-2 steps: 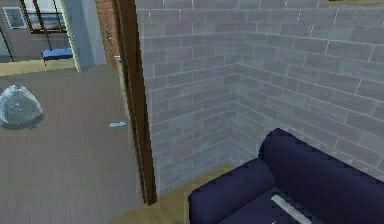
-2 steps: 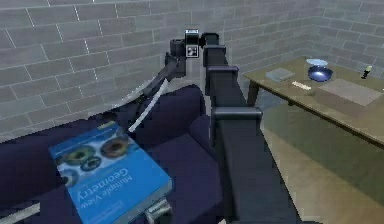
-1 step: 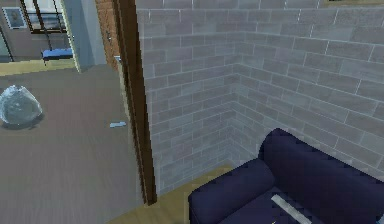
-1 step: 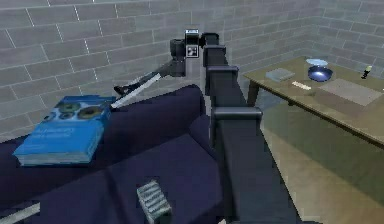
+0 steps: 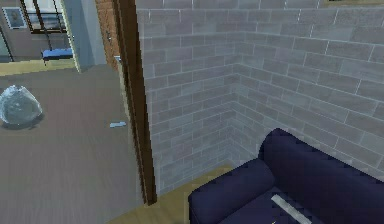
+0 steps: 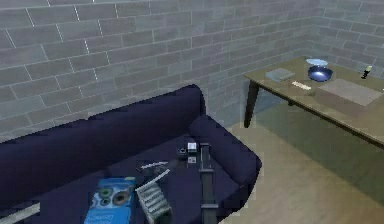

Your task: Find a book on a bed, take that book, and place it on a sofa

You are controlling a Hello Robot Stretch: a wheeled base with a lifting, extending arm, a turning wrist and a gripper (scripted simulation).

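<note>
The pincer (image 6: 172, 158) shows against the sofa (image 6: 90, 135) seat; I cannot tell whether it grips anything. A blue book (image 6: 110, 198) lies near the arm (image 6: 206, 190), and a careless pull-back could likely sweep it off.

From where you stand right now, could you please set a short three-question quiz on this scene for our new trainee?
1. True or false: the blue bowl stands on the wooden table.
2. In the arm side view, what shows near the bottom edge, left of the arm? A a blue book; B a lamp; C a plant.
3. Fill in: the wall behind the sofa is grey ____.
Key: 1 true; 2 A; 3 brick.
</note>
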